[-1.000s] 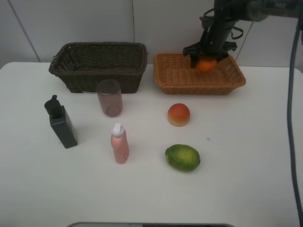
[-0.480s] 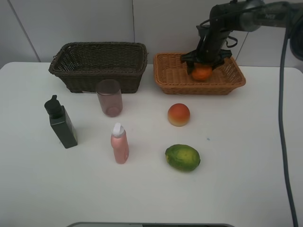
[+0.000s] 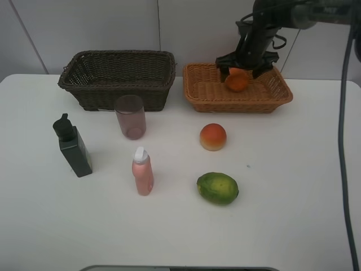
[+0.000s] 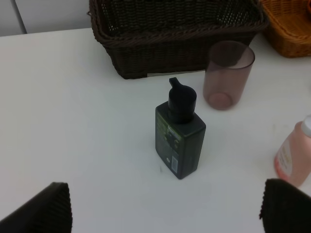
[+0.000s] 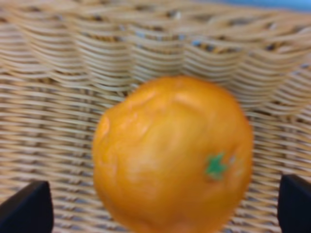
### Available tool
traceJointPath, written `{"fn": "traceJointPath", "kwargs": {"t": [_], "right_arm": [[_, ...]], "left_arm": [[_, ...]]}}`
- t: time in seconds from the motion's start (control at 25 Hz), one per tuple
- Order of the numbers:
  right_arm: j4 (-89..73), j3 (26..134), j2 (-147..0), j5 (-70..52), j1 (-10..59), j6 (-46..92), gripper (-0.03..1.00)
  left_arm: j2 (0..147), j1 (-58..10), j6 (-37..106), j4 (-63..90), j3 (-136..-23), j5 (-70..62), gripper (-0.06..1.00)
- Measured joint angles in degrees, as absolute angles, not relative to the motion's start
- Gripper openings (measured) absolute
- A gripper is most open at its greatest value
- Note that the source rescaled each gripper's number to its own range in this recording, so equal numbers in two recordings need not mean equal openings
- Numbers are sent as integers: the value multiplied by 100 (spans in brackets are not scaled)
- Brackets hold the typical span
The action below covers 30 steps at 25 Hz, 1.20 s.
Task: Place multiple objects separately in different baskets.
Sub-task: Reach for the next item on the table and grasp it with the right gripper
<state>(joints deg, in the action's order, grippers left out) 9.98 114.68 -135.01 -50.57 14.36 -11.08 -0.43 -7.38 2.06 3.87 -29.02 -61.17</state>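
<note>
Since the right end effector [image 3: 246, 68] is spread wide and clear of the orange [image 3: 236, 83], which lies in the far-right tan basket [image 3: 242, 105], that firm, round fruit is judged light but prone to rolling, best gripped across its middle.

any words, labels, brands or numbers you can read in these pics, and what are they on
Nothing reads clearly.
black pump bottle: greenish print on its label, too blurred to read.
dark brown basket: pale strip at its base, no legible text.
pink bottle: no print visible.
</note>
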Motion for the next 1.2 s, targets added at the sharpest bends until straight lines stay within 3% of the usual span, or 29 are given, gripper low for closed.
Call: {"fn": "traceJointPath", "kwargs": {"t": [0.4,0.92,1.2], "right_arm": [[988,11247,-12628,-5822,1833,-1141,92],[949,8168,-10743,-5206,2389,-1654,92],[886,7382,-10592,-4754,2949,-2257,92]], "left_arm": [[-43,-738,206,389,-2902,-6117,100],[-43,-738,206,400,-2902,-6117,100],[-43,-738,206,400,-2902,-6117,100]]}}
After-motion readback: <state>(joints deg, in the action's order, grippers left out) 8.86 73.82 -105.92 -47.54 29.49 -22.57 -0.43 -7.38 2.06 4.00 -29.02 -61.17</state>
